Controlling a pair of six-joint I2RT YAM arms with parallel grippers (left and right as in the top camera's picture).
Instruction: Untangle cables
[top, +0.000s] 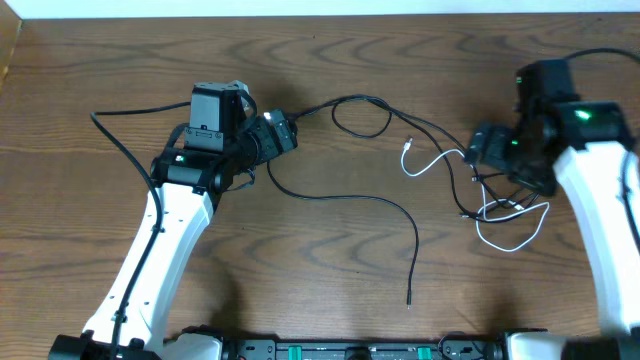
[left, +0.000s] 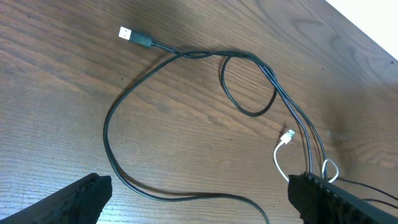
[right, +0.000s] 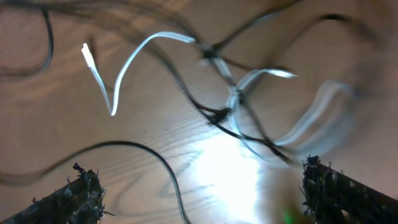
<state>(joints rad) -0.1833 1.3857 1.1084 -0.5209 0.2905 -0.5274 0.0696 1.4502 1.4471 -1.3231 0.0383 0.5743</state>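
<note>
Two black cables and a white cable (top: 440, 158) lie on the wooden table. One black cable (top: 350, 197) sweeps from under my left gripper (top: 290, 135) to a free end near the front. The other makes a loop (top: 362, 115) and runs right into a tangle (top: 495, 205) with the white cable beneath my right gripper (top: 478, 155). In the left wrist view my left gripper (left: 199, 199) is open, a black cable (left: 186, 196) lying on the table between its fingers; a silver plug (left: 127, 33) shows far off. My right gripper (right: 202, 193) is open above the blurred tangle (right: 230, 106), holding nothing.
The white cable's plug (top: 408, 150) lies loose between the two arms. A thick black robot wire (top: 120, 140) trails left of the left arm. The table's back edge (top: 320, 18) runs along the top.
</note>
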